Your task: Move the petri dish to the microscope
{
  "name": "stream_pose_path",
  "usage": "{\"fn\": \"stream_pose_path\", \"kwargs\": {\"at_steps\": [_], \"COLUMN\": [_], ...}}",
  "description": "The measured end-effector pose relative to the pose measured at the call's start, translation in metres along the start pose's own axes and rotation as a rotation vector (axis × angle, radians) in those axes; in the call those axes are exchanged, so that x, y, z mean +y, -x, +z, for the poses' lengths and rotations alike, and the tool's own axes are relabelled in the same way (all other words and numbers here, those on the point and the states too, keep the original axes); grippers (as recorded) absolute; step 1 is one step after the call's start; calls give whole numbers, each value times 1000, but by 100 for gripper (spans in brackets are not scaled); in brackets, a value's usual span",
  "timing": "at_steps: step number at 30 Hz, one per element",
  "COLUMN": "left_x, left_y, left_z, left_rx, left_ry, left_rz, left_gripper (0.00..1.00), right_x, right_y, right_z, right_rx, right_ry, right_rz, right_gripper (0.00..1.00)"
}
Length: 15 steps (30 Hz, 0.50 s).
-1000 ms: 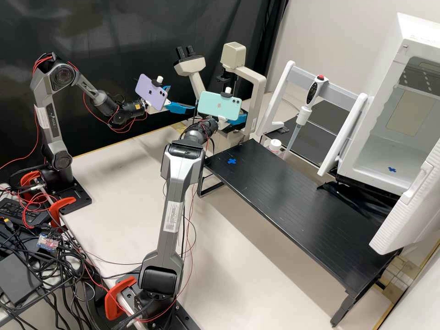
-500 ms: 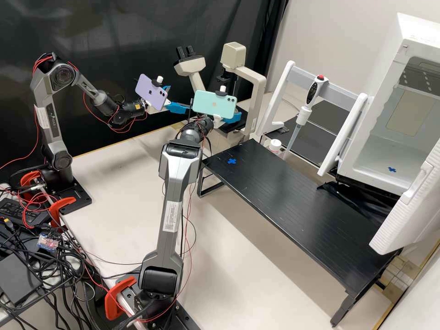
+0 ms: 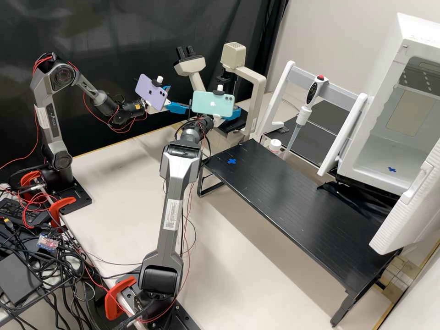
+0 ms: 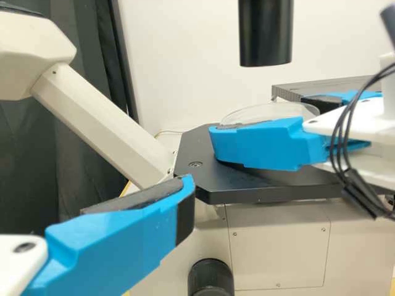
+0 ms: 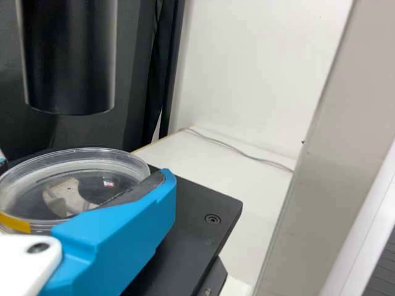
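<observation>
The round, clear petri dish [image 5: 37, 185] lies between the two blue fingers of the right gripper [image 5: 83, 172], directly over the microscope's flat black stage [image 5: 207, 197] and beneath a smooth black tube [image 5: 71, 55]; being circular, it has no long axis, and it looks roughly level; whether its base touches the stage, I cannot tell. The right gripper is closed around its rim, and is the nearer of the two; the left gripper [image 3: 179, 97], left of centre in the upper half of the high view, is spread wide and holds nothing; the next move probably calls for settling the dish squarely, then letting go evenly. The dish is thin, glossy and see-through, with a yellow patch; the microscope [image 3: 259, 87] is cream, hard-edged and matte.
</observation>
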Motion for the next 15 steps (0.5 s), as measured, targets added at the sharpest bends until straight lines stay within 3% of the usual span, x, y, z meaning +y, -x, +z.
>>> {"fn": "stream_pose_path", "kwargs": {"at_steps": [15], "left_x": [0], "left_y": [0], "left_z": [0], "left_rx": [0], "left_ry": [0], "left_rz": [0], "left_gripper": [100], "right_x": [4], "right_y": [-3], "right_z": [8], "right_rx": [-11], "right_ry": [8], "right_rz": [-16], "right_gripper": [100]}}
